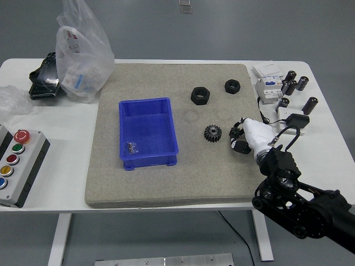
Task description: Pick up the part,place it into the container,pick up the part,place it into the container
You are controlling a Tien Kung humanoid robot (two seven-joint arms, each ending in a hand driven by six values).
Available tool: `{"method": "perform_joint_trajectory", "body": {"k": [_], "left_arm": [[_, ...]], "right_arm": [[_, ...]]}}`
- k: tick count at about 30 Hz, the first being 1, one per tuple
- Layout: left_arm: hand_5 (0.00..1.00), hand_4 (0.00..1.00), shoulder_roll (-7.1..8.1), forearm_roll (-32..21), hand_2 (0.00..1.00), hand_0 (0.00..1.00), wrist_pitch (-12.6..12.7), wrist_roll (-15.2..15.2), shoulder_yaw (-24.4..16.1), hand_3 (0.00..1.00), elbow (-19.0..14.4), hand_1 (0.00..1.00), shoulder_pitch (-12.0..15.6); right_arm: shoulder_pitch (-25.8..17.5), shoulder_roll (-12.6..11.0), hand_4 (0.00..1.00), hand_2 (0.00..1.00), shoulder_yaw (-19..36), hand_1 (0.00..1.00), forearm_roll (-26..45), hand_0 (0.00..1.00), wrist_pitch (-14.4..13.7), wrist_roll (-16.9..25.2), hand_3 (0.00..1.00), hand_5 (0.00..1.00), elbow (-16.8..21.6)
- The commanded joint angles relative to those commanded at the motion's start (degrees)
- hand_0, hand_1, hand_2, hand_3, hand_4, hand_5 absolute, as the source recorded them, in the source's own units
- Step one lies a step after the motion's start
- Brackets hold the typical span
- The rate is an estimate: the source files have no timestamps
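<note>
Closed around another small black part just right of the toothed black gear (212, 133), the white-shelled right hand (239, 137).

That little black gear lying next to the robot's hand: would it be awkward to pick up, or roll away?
The gear lies flat on the grey mat, so it probably won't roll unless tipped on edge. It looks like solid metal, likely stiff and heavy for its size. Its toothed rim should give the right hand some grip, though lying so low could make it fiddly to lift.
</note>
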Motion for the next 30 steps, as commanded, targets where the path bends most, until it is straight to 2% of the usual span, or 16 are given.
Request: {"method": "perform_joint_trajectory", "body": {"k": [4,5,8,12,16,17,22,23,28,29,30], "left_arm": [[0.859,0.955,-0.01,0.0,0.801,0.863,0.2,-0.2,0.0,0.956,0.0,0.801,0.0],[0.861,0.955,-0.01,0.0,0.796,0.86,0.2,-0.2,0.0,0.954,0.0,0.799,0.0],[0.861,0.955,-0.01,0.0,0.796,0.86,0.3,-0.2,-0.1,0.954,0.0,0.799,0.1],[0.859,0.953,-0.02,0.1,0.795,0.859,0.3,-0.3,0.0,0.951,0.0,0.797,0.0],[0.859,0.953,-0.14,0.1,0.795,0.859,0.3,-0.3,0.3,0.951,0.0,0.797,-0.1],[0.858,0.951,-0.16,0.0,0.795,0.857,0.3,-0.3,0.3,0.948,0.0,0.795,-0.2],[0.858,0.951,-0.17,0.3,0.795,0.857,0.5,0.0,0.1,0.948,0.0,0.795,-0.1],[0.856,0.947,-0.16,0.3,0.793,0.856,0.5,0.1,0.0,0.944,0.0,0.793,-0.1],[0.856,0.947,-0.11,0.4,0.793,0.856,0.6,0.1,-0.1,0.944,0.0,0.793,-0.2],[0.854,0.943,-0.11,0.4,0.788,0.853,0.6,0.1,0.0,0.942,0.0,0.791,-0.2],[0.854,0.943,-0.12,0.4,0.788,0.853,0.6,0.0,0.0,0.942,0.0,0.791,-0.2]], "right_arm": [[0.9,-0.2,0.469,0.321,-0.3,0.537,-0.2,0.386,-1.5,0.0,0.471,0.099,0.8],[1.6,-0.2,0.425,0.314,-0.5,0.537,-0.1,0.392,-2.2,0.0,0.467,0.066,1.4],[4.2,0.2,0.425,0.314,-1.9,0.537,0.0,0.392,-4.0,0.0,0.467,0.066,3.3],[8.6,2.1,0.424,0.31,-5.2,0.536,4.4,0.41,-8.5,0.1,0.468,0.061,5.2],[12.2,4.1,0.424,0.31,-9.5,0.536,10.2,0.41,-12.8,3.2,0.468,0.061,6.5],[12.9,4.4,0.488,0.37,-10.5,0.553,11.5,0.431,-13.1,4.2,0.504,0.004,6.7],[15.9,5.3,0.488,0.37,-14.7,0.553,18.6,0.431,-11.9,9.5,0.504,0.004,6.8],[16.4,5.5,0.575,0.601,-15.2,0.653,19.6,0.552,-11.4,10.1,0.584,0.002,6.8],[17.9,6.3,0.575,0.601,-17.0,0.653,24.0,0.552,-7.4,11.8,0.584,0.002,6.6],[18.0,6.4,0.498,0.767,-17.0,0.74,24.2,0.645,-6.7,11.8,0.724,0.157,6.6],[18.1,6.4,0.498,0.767,-17.0,0.74,24.0,0.645,-6.0,11.7,0.724,0.157,6.6]]}}
